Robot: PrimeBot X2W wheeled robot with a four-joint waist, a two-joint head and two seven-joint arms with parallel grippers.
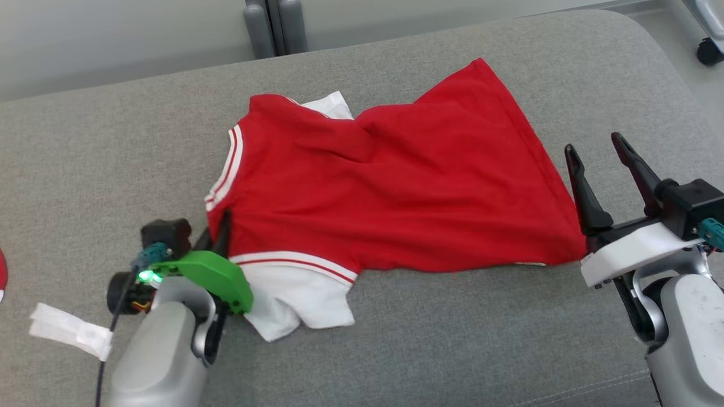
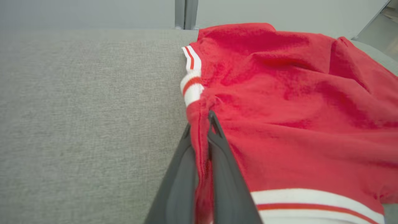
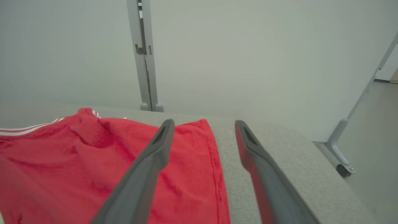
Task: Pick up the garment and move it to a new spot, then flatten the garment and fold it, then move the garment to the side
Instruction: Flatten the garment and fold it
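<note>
The garment [image 1: 390, 186] is a red shirt with white sleeves and red-and-white striped trim, lying spread and wrinkled on a grey cushioned surface [image 1: 113, 158]. My left gripper [image 1: 220, 229] is shut on the garment's left edge near the collar; in the left wrist view the red cloth [image 2: 295, 118] is pinched between the two dark fingers [image 2: 217, 161]. My right gripper [image 1: 597, 150] stands open just beside the garment's right hem. In the right wrist view its left finger [image 3: 146, 174] hangs over the red cloth and the other over bare cushion.
A strip of white tape [image 1: 70, 330] lies at the lower left beside my left arm. A grey post [image 1: 277, 25] stands behind the cushion's far edge. A castor [image 1: 710, 51] and a frame leg [image 3: 339, 146] stand on the floor at the right.
</note>
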